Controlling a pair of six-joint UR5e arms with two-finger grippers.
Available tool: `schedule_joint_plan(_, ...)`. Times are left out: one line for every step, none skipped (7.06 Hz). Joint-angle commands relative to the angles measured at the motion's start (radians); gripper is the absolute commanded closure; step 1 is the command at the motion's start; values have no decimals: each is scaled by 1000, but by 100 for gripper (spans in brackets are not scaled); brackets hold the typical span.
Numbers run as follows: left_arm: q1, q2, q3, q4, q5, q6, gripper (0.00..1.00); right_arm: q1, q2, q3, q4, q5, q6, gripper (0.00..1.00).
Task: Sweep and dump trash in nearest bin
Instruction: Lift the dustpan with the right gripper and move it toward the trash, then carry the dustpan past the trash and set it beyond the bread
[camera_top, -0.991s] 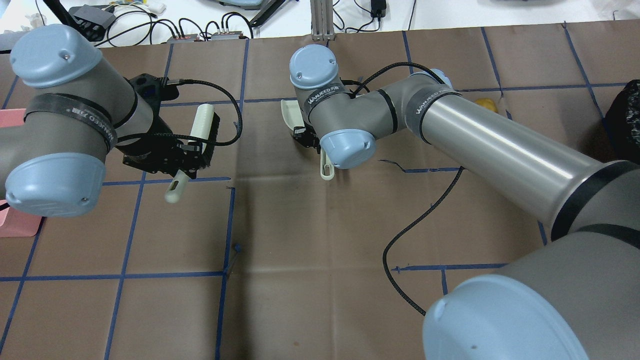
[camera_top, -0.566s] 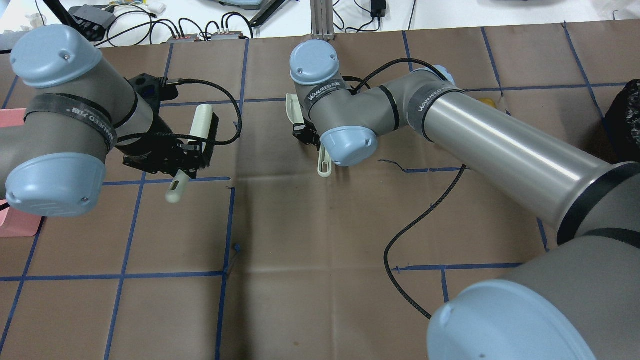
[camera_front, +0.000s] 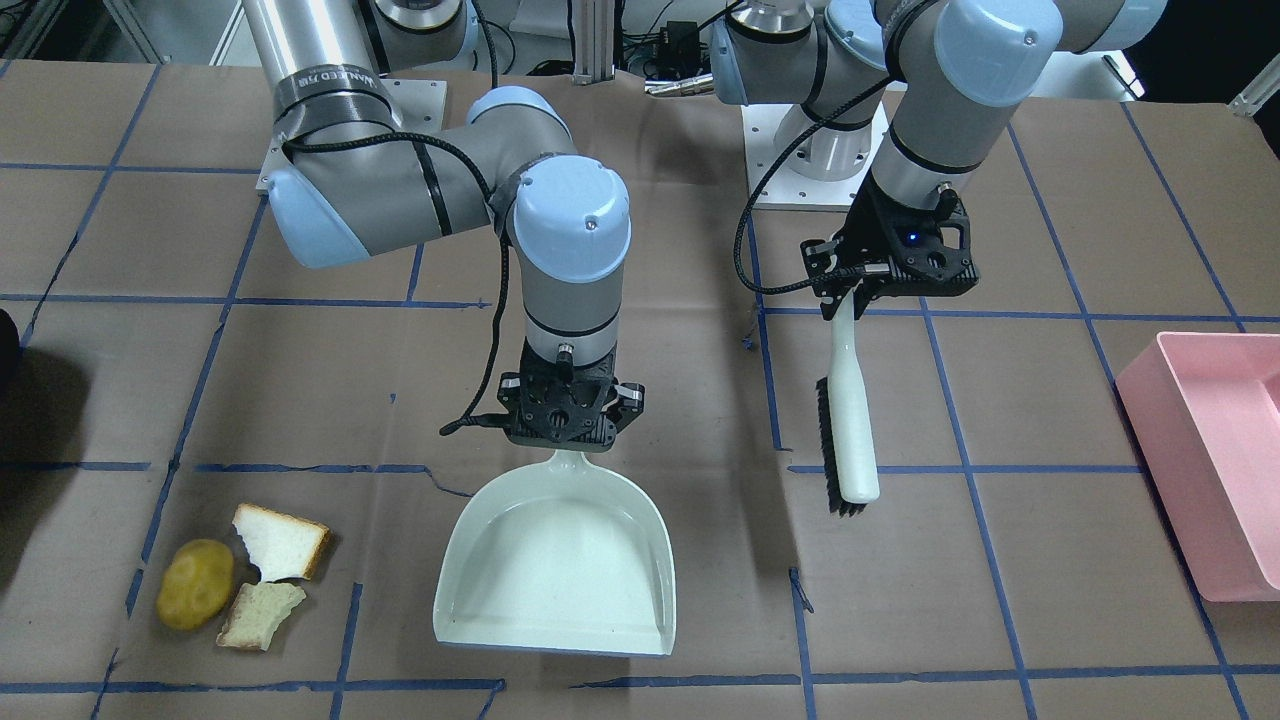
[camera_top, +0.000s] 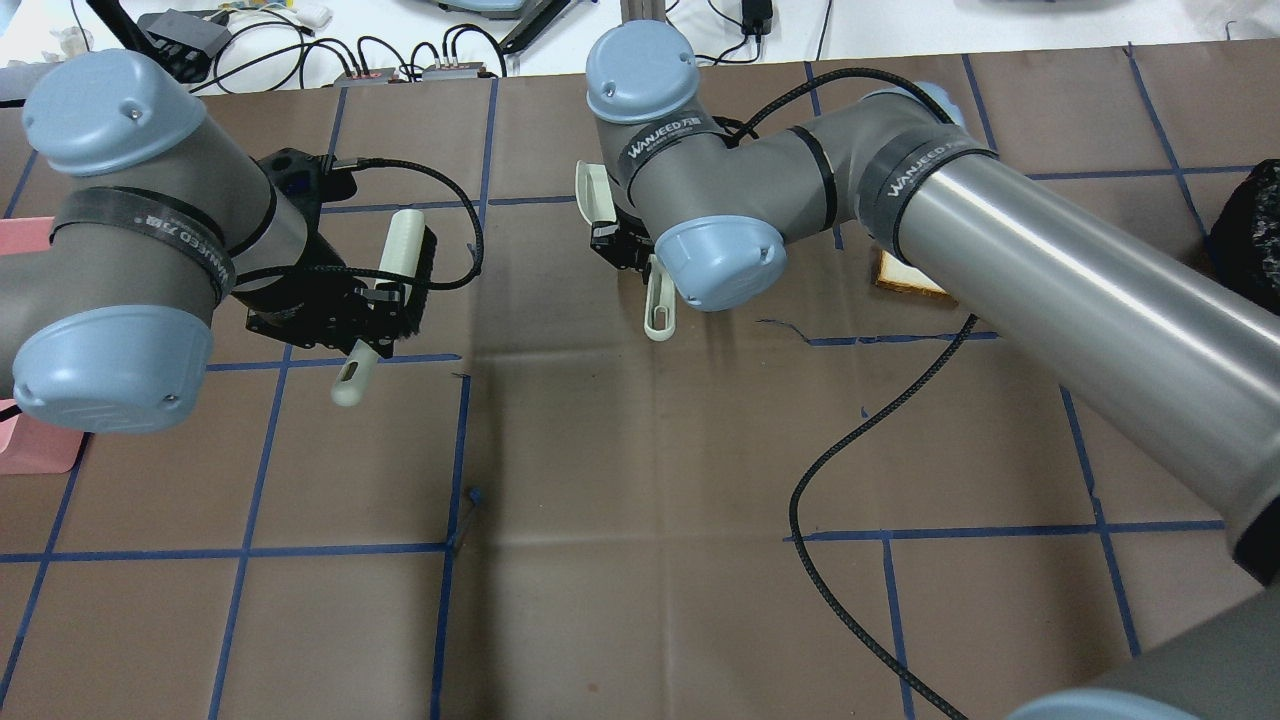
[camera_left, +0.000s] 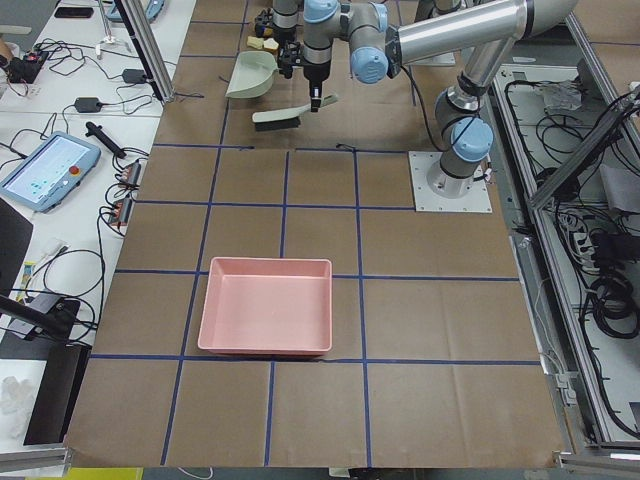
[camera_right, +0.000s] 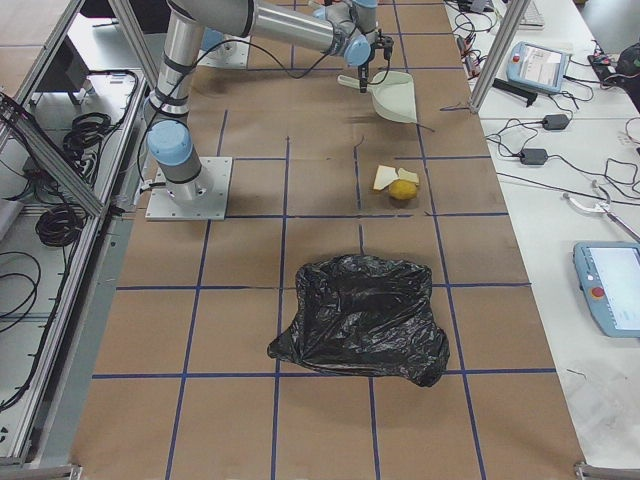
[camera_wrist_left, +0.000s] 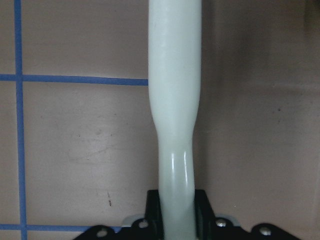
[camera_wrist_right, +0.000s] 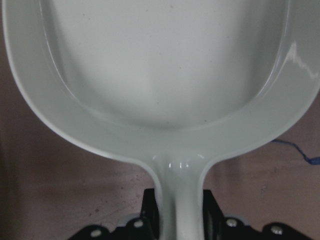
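brown table (camera_front: 1000, 610), blue tape grid (camera_front: 1000, 468), pink bin (camera_front: 1170, 470)

Front and overhead cameras look down on the dustpan (camera_front: 555, 565) from opposite sides; side cameras stand far from it

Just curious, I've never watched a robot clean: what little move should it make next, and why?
Probably carry the dustpan, shut in the right tool, toward the robot's right: it is empty and well apart from the two bread pieces and the potato-like lump. The left tool holds the brush.
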Motion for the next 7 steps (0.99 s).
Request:
schedule_joint_plan(0, 0, 0, 0, -2, 12, 100, -15, -50, 0, 55, -3, -11, 93)
schedule_joint_plan(-2, -2, 2, 5, -3, 15, 100, -21, -65, 3, 55, -10, -21, 93)
schedule_joint_plan(-2, 0, 2, 16, -3, 15, 100, -38, -83, 9, 85, -15, -90, 93)
schedule_joint_plan(-3, -2, 0, 41, -3, 12, 100, -81, -112, 12, 104, -10, -157, 93)
schedule_joint_plan(-3, -2, -1, 43, -3, 3, 100, -122, -140, 15, 142, -7, -237, 94)
schedule_joint_plan(-5, -2, -2, 43, -2, 0, 100, -162, -169, 15, 186, -13, -350, 95)
schedule_joint_plan(-3, -2, -2, 43, -2, 4, 100, -212, -192, 18, 223, -13, -464, 96)
